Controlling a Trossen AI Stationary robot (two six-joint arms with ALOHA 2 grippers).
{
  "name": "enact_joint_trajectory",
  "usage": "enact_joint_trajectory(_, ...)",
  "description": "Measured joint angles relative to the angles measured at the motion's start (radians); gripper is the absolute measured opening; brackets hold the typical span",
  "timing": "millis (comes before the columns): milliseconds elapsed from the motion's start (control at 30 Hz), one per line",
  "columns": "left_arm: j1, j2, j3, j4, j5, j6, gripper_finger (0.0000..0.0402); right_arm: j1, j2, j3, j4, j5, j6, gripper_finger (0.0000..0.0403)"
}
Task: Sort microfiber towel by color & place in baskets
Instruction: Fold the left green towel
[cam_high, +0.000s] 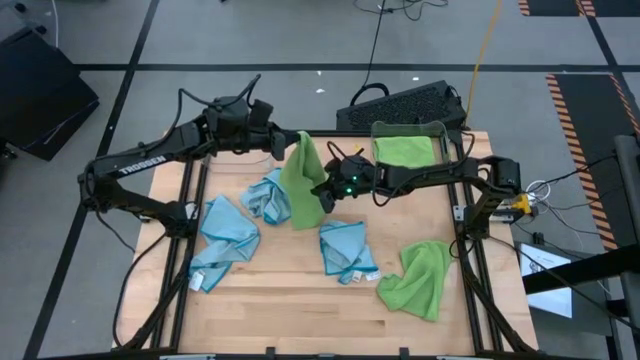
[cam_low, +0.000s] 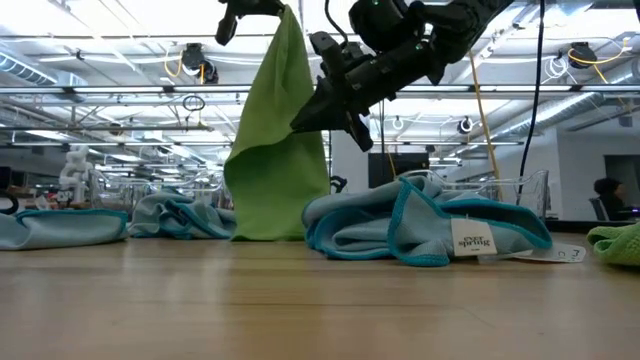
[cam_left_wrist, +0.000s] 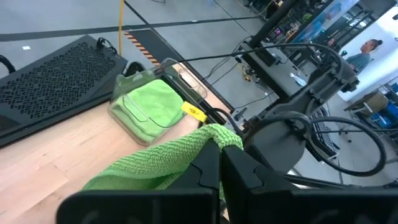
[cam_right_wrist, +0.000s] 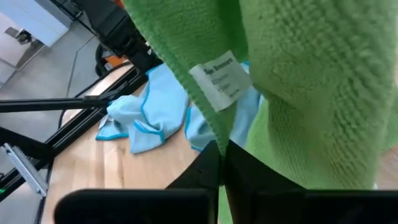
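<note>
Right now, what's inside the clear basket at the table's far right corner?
The clear basket holds a folded green towel, seen in the high and left wrist views. Whether anything lies under that towel cannot be seen; it covers the bottom.

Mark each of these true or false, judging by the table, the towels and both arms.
1. The left gripper holds the hanging green towel by its top edge. True.
2. The right gripper is wide open, far from any towel. False: it is shut on the hanging green towel's lower part.
3. The basket at the table's far edge has a green towel inside. True.
4. Every towel on the table is green. False: three blue towels lie there.
5. A second green towel lies loose on the table. True.
</note>
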Motion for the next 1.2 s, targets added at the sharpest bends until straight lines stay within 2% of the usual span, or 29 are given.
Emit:
enact_joint_trajectory(133, 0.027, 0.0, 0.0, -0.004, 0.007, 0.015, 0.0005, -0.008, -0.018, 0.0, 0.001, -0.07, -0.008, 0.0003)
enact_joint_trajectory(233, 0.055, 0.0, 0.0, -0.004, 0.03, 0.027, 0.0003, -0.009, -0.066, 0.0, -0.038, -0.074, -0.025, 0.0002)
enact_joint_trajectory(333, 0.084, 0.0, 0.0, -0.004, 0.065, 0.044, 0.0004, -0.021, -0.136, 0.0, -0.112, -0.063, -0.051, 0.0001)
enact_joint_trajectory(467, 0.107, 0.0, 0.0, -0.005, 0.125, 0.091, 0.0007, -0.046, -0.247, 0.0, -0.222, 0.012, -0.088, 0.0001)
enact_joint_trajectory(767, 0.14, 0.0, -0.001, 0.039, 0.155, 0.138, 0.0005, -0.205, -0.442, 0.0, -0.271, 0.029, -0.104, 0.0001)
enact_joint_trajectory(1000, 0.128, -0.009, -0.001, 0.208, 0.144, 0.12, 0.0007, -0.341, -0.471, 0.073, -0.25, -0.057, -0.111, 0.0)
enact_joint_trajectory(1200, 0.119, -0.008, -0.001, 0.205, 0.11, 0.116, 0.0007, -0.444, -0.442, 0.207, -0.28, -0.172, -0.154, 0.0)
